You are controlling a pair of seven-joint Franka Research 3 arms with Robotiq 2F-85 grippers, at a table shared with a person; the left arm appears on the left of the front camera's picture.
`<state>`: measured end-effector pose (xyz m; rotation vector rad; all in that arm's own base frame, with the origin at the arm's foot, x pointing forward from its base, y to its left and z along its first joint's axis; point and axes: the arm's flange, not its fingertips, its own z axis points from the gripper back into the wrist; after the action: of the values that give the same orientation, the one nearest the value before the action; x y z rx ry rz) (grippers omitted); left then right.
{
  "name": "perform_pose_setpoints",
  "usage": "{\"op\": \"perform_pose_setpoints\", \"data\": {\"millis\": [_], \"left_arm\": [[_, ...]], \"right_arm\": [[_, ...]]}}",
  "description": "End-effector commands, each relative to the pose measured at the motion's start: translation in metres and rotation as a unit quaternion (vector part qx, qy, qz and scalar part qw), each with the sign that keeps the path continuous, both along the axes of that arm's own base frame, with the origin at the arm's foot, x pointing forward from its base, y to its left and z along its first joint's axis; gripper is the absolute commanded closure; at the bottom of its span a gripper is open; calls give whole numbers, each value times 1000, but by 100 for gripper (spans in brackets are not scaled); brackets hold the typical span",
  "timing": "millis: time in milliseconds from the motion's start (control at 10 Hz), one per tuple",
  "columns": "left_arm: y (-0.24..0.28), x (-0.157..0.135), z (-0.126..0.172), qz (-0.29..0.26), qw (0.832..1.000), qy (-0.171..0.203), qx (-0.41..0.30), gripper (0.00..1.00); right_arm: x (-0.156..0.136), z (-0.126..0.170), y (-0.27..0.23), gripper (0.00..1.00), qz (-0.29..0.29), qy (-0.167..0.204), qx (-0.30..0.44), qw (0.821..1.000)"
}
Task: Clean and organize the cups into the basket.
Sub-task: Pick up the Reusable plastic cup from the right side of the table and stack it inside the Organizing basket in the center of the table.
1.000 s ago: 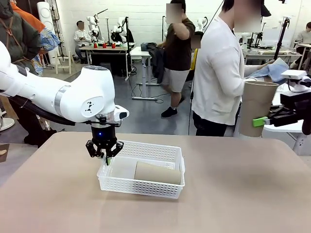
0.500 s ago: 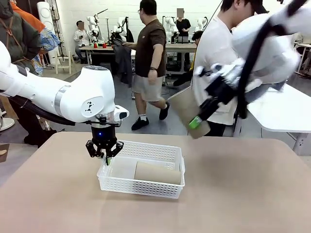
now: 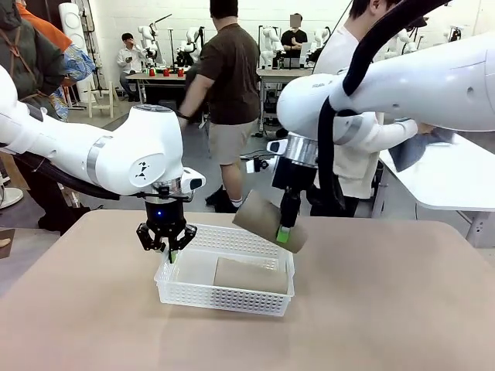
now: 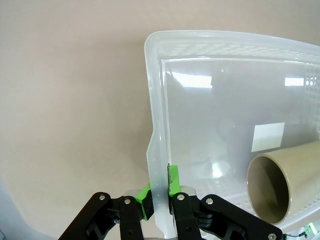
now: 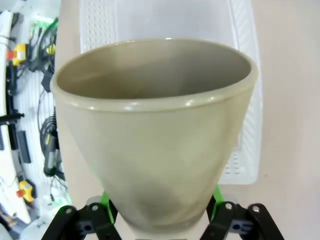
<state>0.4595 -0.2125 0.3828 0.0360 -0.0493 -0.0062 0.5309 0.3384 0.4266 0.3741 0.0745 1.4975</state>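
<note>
Front view: right gripper (image 3: 280, 230) clamps a tan cup (image 3: 255, 216), tilted over the basket (image 3: 224, 298) rim, while left gripper (image 3: 167, 247) pinches the basket wall. Dropped here, it could hit the rim or the lying cup (image 3: 249, 276) and roll out.

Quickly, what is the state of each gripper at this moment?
The left gripper: closed, pinching the wall of the basket.
The right gripper: holding the tan cup, tilted above the basket.
</note>
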Motion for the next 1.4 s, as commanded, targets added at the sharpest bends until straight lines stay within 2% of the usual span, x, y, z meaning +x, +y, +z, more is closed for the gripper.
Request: {"op": "perform_pose_setpoints", "data": {"millis": [0, 200, 600, 1000, 1200, 1300], "left_arm": [[-1, 1, 0, 0, 1000, -3, -1, 100], [-1, 1, 0, 0, 1000, -3, -1, 100], [-1, 1, 0, 0, 1000, -3, -1, 100], [-1, 1, 0, 0, 1000, -3, -1, 100], [-1, 1, 0, 0, 1000, -3, -1, 100], [-1, 1, 0, 0, 1000, -3, -1, 100]], "right_arm": [[6, 7, 13, 20, 37, -40, -10, 998], [5, 0, 25, 20, 63, -57, 3, 996], [7, -25, 33, 20, 96, -41, 35, 994], [11, -55, 30, 20, 105, -17, 28, 994], [9, -53, 30, 0, 119, -12, 40, 992], [8, -50, 29, 0, 120, -14, 45, 992]]}}
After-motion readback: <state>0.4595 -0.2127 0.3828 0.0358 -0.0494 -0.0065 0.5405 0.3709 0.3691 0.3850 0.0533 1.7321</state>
